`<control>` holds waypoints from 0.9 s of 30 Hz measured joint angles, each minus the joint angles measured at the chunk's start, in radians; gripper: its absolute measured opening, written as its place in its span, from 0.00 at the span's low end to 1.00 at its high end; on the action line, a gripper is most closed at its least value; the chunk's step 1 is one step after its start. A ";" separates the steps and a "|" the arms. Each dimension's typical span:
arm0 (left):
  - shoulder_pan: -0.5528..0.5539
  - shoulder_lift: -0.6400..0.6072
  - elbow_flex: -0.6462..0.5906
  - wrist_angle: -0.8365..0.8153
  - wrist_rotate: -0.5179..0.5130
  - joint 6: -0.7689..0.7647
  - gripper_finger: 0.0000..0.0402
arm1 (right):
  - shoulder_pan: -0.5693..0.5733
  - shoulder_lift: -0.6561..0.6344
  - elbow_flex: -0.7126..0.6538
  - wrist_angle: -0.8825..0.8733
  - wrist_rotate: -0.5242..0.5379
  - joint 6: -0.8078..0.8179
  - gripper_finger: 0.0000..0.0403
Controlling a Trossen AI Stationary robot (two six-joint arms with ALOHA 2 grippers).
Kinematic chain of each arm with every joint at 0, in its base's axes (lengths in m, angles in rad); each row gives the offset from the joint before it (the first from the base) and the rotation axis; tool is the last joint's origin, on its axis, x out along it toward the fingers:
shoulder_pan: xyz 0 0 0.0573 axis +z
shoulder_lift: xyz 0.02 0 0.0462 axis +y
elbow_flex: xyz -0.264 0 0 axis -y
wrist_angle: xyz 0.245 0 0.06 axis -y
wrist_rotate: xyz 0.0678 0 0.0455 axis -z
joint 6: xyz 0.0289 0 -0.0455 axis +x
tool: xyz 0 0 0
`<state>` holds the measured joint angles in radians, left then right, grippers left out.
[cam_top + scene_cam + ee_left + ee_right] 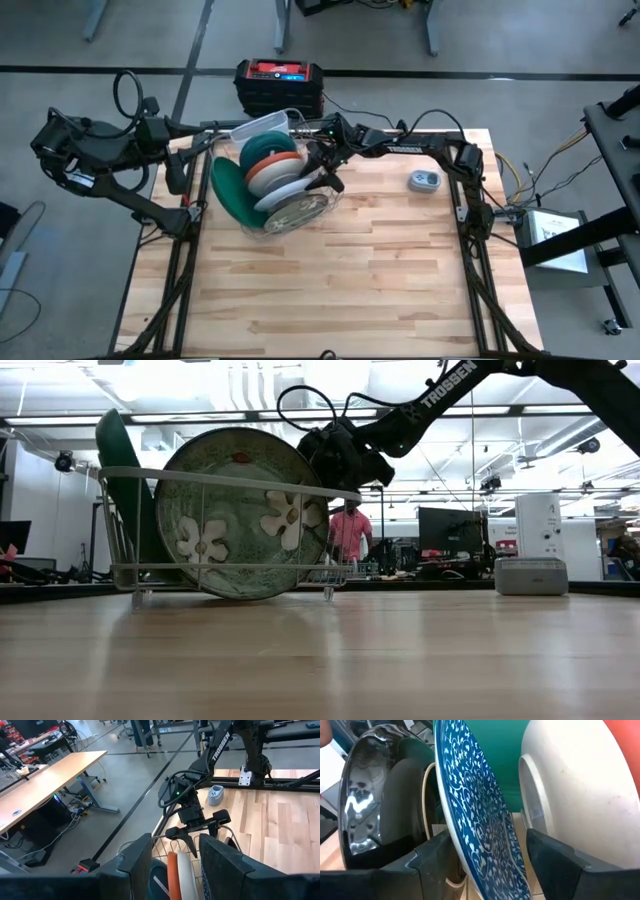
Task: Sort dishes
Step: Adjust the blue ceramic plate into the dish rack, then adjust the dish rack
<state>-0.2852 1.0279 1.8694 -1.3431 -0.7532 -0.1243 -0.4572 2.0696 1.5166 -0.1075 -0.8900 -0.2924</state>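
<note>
rack (262,228) holds upright dishes (272,172) — right gripper (322,176) spread around blue plate (480,825), left gripper (175,865) parted.

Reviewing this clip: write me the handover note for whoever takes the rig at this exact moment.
Right gripper: open, fingers straddling the blue patterned plate that stands on edge in the wire rack.
Left gripper: open, holding nothing, hanging above the rack's far end, off the table's far left corner.
Dishes: all on edge in the rack; large dark green plate, teal dish, orange dish, white dish, then the blue one and a flowered green plate nearest the low camera.
Done: nothing lies sorted on the table.
Left: leave the blue plate in the rack and back the right gripper away.
</note>
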 joint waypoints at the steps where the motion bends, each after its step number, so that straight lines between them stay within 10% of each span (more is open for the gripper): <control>1: 0.000 0.000 0.000 0.000 0.000 0.000 0.39 | -0.001 -0.005 0.000 -0.001 0.002 0.001 0.63; 27: 0.000 0.012 0.000 -0.012 0.001 -0.021 0.39 | -0.021 -0.256 0.000 -0.342 0.334 -0.103 0.79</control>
<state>-0.2855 1.0397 1.8690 -1.3548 -0.7525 -0.1452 -0.4786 1.8136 1.5166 -0.4494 -0.5556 -0.3952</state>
